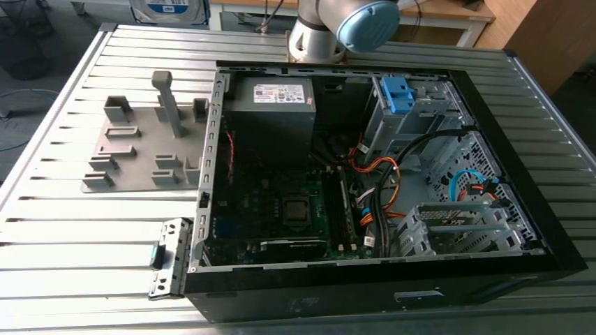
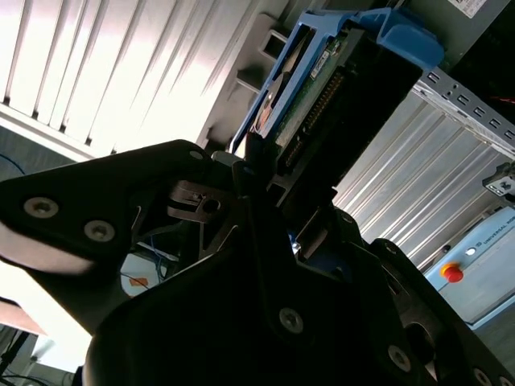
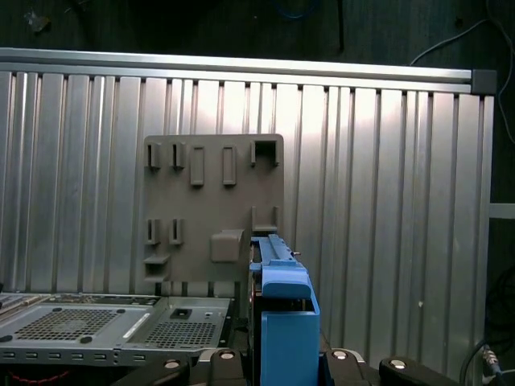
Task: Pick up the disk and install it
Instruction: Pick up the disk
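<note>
**Inspector:** State of the claw?

**Assistant:** In the second wrist view the claw is closed on the disk. The black fingers sit tight against its near end, one on each side. It has hold of nothing else.

**Inspector:** Position of the disk?

**Assistant:** It is carried on the claw, clear of the table. It points away from the fingers, edge-on to the second wrist camera, with its row of connector pins showing and the blue frame round it. In the first wrist view the disk rises from between the claw's parts, blue end nearest the camera.

**Inspector:** What lies below it?

**Assistant:** An open computer case, lying on its side on a ribbed metal table. Inside are a grey box with a white sticker, a circuit board, and orange and black cables. A blue plastic part stands in the metal drive cage.

**Inspector:** Beyond the case?

**Assistant:** A grey plate with slots and upright posts lies flat on the table. It is just beside the case, on the exterior view's left. In the first wrist view it lies past the disk, with bare table round it.

**Inspector:** Farther still?

**Assistant:** The arm rises at the table's far edge, behind the case. In the second wrist view a pale box with a red button stands off the table.
</note>
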`<move>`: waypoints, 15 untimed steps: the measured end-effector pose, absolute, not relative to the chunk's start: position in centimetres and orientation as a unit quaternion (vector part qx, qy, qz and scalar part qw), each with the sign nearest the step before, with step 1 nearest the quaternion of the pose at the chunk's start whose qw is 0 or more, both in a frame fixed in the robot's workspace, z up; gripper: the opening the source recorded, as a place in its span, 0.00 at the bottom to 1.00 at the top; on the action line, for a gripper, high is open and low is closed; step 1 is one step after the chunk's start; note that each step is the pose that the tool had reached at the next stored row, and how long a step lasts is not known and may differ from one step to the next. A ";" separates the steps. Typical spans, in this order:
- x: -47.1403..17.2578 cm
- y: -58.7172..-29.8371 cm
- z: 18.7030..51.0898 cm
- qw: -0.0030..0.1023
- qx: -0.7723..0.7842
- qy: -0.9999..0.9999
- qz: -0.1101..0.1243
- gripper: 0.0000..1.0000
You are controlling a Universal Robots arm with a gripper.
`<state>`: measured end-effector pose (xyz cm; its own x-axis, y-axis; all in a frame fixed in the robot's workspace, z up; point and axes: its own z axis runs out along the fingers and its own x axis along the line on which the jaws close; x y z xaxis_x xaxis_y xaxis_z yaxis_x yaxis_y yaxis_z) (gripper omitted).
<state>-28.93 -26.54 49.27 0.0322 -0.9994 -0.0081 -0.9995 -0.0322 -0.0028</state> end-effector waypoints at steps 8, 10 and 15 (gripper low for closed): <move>-28.3 -26.5 49.3 0.004 -0.718 0.696 0.002 0.36; -28.2 -26.5 49.3 0.004 -0.718 0.696 0.002 0.36; -27.8 -26.5 49.3 0.004 -0.718 0.696 0.002 0.36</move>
<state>-27.76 -26.54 49.27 0.0322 -0.9994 -0.0081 -0.9995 -0.0321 -0.0028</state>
